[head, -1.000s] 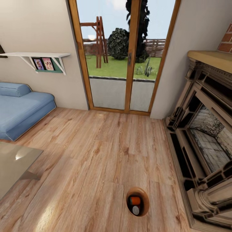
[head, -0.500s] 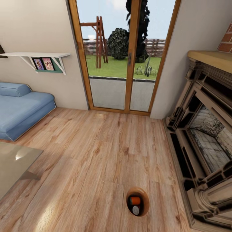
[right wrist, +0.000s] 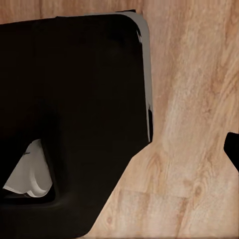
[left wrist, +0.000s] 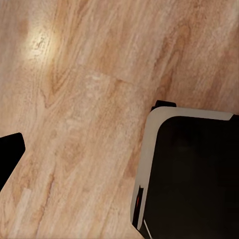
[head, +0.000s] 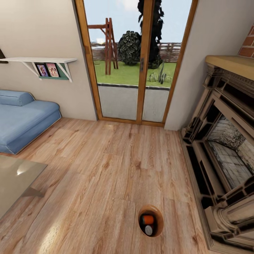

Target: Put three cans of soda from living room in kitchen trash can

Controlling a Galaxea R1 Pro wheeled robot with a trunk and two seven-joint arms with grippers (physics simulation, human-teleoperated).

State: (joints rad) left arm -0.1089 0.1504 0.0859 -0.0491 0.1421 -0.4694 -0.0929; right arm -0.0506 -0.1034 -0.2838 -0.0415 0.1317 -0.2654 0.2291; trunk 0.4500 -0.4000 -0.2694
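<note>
Standing on the floor ahead, the tash can holds an orange can; neither gripper's jaw state can be told.

The light wood plank floor carries a small round copper-brown bin. A long blue sofa and a grey low table also stand on it.

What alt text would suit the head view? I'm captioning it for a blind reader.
A small copper-brown bin stands on a wood plank floor, holding an orange can and a silver can top. Glass garden doors are ahead, a blue sofa and a grey table to the left, a fireplace to the right.
</note>
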